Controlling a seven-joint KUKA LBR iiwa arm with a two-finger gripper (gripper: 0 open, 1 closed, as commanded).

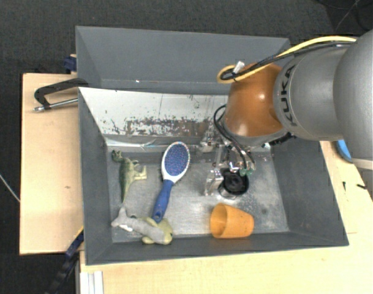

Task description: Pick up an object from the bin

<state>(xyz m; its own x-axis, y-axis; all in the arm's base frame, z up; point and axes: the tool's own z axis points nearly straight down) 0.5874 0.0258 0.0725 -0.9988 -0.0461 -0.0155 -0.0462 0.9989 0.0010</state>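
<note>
The big grey arm (333, 90) comes in from the right. It has a smooth, shiny orange cover (250, 106) at its wrist. The metal claw (231, 177) is low down in the bin (93, 182), over the right half of the floor. I cannot tell if the claw is spread or pressed together. A small dark round bit (236, 186) sits at its tip. I cannot tell if it is part of the claw or a loose thing.

The thing closest to the claw is an orange cup (231, 222). It looks like smooth plastic and lies on its side by the front wall, just in front of the claw. It looks apart from the claw.

To the left lies a blue brush (171, 175) with an oval head full of tiny white dots and a thin blue handle. It is tilted, and its head is near the claw.

Farther left a bumpy green toy dinosaur (129, 176) lies close to the left wall. In the front left corner lies a grey and pale yellow toy animal (142, 226), right by the end of the brush handle.

The bin floor is scratched, shiny metal, and the walls slope. There is bare floor between the brush and the claw, and more to the right of the cup.
</note>
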